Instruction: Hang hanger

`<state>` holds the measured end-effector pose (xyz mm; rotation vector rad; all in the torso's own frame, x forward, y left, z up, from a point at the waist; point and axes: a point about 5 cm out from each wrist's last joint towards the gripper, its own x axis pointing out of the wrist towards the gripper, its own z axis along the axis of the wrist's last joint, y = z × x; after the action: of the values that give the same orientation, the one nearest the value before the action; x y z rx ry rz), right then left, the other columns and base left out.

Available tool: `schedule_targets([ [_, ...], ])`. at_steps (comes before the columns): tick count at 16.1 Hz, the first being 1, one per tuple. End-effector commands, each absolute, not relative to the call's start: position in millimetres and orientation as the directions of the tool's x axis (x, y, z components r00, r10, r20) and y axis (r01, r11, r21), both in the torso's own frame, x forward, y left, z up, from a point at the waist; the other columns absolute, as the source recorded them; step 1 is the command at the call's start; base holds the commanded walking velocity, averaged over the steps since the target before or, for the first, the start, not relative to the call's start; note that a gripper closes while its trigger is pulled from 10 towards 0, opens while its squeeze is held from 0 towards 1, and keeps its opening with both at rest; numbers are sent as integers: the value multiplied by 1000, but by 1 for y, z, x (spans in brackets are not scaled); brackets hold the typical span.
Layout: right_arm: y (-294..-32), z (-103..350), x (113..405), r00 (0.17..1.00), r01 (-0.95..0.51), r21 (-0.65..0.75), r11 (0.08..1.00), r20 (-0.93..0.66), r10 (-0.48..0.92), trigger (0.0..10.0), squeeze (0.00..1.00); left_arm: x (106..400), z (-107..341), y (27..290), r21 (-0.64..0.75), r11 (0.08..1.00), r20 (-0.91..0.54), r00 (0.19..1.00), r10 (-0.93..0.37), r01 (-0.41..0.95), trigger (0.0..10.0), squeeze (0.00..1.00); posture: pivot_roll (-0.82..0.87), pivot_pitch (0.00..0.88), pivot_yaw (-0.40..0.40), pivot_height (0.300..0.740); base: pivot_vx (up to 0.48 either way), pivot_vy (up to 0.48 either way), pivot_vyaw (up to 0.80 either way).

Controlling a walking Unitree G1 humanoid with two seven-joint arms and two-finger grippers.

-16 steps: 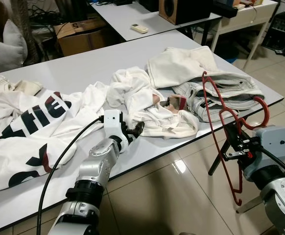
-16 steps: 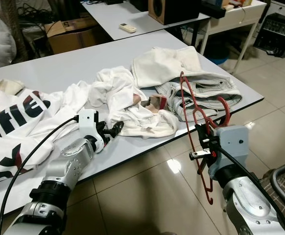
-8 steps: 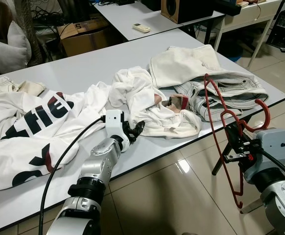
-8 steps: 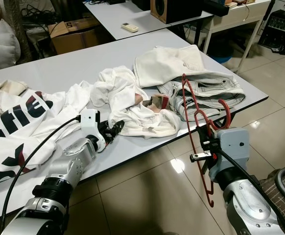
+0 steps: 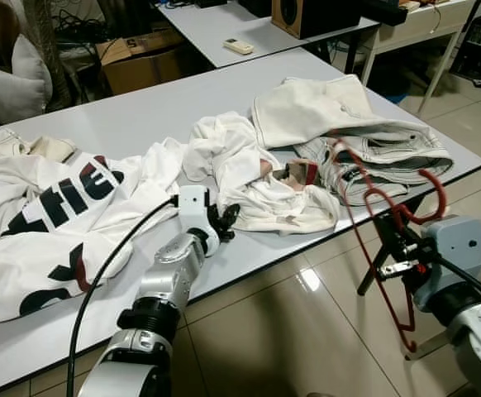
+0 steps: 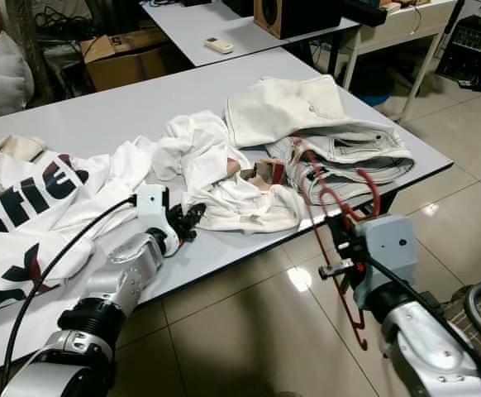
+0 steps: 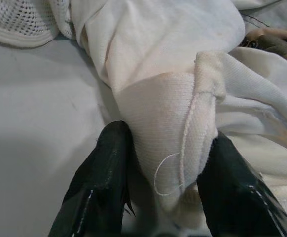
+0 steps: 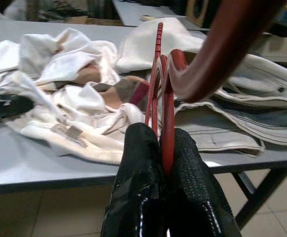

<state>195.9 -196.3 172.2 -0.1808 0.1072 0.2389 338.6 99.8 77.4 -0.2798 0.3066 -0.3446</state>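
Gripping the red hanger near its neck, the right gripper holds it off the table's front edge, fingers pressed tight on the wire so the frame cannot swing. The hook curls above the wrist and the lower bar hangs toward the floor. The left gripper rests on the table with its fingers spread around a fold of the white garment, apparently to lift it toward the hanger. Compared with a second ago, the hanger has tipped left toward the white garment, and the left gripper has edged into the cloth.
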Motion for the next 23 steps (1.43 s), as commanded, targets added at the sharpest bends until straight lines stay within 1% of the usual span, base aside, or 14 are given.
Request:
schedule_targets([
  [1, -196, 176, 195, 955, -287, -166, 943, -121, 270, 10000, 0, 340, 79, 100, -291, 909, -239, 897, -371, 298, 0, 0, -307, 44, 105, 740, 0, 0, 0],
  [3, -195, 175, 190, 922, -378, -175, 909, -160, 353, 10000, 0, 342, 86, 99, -249, 909, -200, 901, -385, 334, 0, 0, -304, 34, 108, 740, 0, 0, 0],
  [18, -195, 175, 190, 922, -378, -175, 909, -160, 353, 10000, 0, 342, 86, 99, -249, 909, -200, 901, -385, 334, 0, 0, -304, 34, 108, 740, 0, 0, 0],
  [19, -196, 175, 188, 908, -410, -176, 895, -174, 382, 10000, 0, 342, 88, 99, -236, 908, -187, 901, -391, 345, 0, 0, -304, 34, 108, 740, 0, 0, 0],
  [20, -187, 170, 180, 829, -544, -170, 821, -258, 496, 10000, 0, 349, 132, 99, -68, 886, -39, 887, -461, 458, 0, 0, -264, 12, 120, 740, 0, 0, 0],
  [22, -182, 168, 178, 781, -608, -161, 778, -297, 549, 10000, 0, 350, 151, 99, 9, 871, 14, 871, -491, 490, 0, 0, -252, 17, 111, 740, 0, 0, 0],
  [23, -181, 167, 178, 768, -625, -161, 764, -304, 564, 10000, 0, 350, 152, 99, 12, 872, 15, 872, -489, 489, 0, 0, -248, 16, 107, 740, 0, 0, 0],
])
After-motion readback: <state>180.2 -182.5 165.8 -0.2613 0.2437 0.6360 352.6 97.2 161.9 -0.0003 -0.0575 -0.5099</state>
